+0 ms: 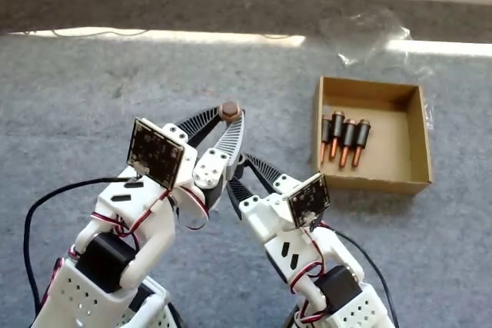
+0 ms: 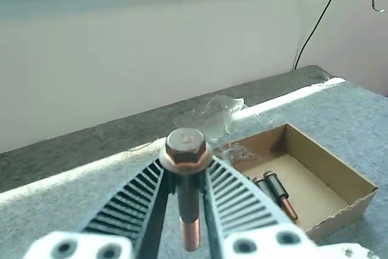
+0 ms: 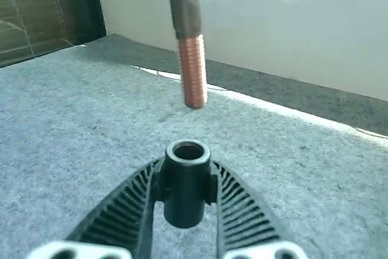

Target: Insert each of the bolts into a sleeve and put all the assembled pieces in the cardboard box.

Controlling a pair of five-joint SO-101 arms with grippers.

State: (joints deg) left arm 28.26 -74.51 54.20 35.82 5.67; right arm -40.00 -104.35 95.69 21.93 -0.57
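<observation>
Left gripper (image 2: 185,163) clenched on a bolt (image 2: 189,210), threaded tip hanging just above, not touching, the open sleeve (image 3: 185,204) grasped by the right gripper (image 3: 185,171). Four assembled pieces (image 1: 344,140) lie in the cardboard box (image 1: 377,183) on the grey surface (image 1: 92,90).

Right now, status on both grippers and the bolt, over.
Left gripper shut on bolt. Right gripper shut on sleeve. Bolt tip above sleeve, not in, nothing between. Four assembled pieces in cardboard box.
</observation>
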